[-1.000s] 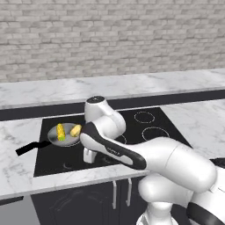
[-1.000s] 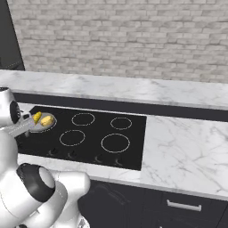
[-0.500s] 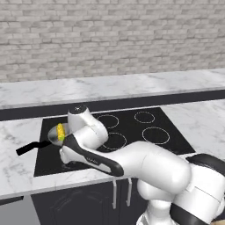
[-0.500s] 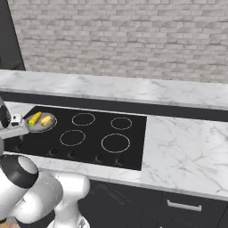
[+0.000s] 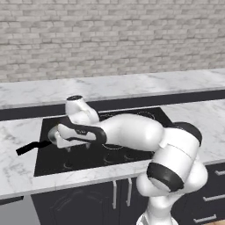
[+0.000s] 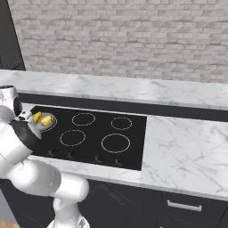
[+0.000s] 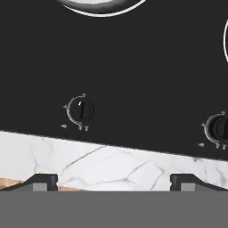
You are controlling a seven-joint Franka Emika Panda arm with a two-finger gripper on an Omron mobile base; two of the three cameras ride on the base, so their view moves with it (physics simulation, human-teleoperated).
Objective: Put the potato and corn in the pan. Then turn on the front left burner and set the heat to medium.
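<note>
— Dark finger tips of the claw stand far apart, so it is open and holds nothing. What is under it?

— It looks down on the front edge of the black cooktop, where the glass meets the marble bench. One round knob lies ahead of the left tip, a second knob is at the right side of the hand view.

— And the pan?

— The pan sits at the left side of the cooktop, partly behind the arm. Inside it lie the corn and the potato, touching or almost touching; the corn is nearer the left rim. In the left base view the black handle points out over the left edge of the cooktop, toward the bench.
</note>
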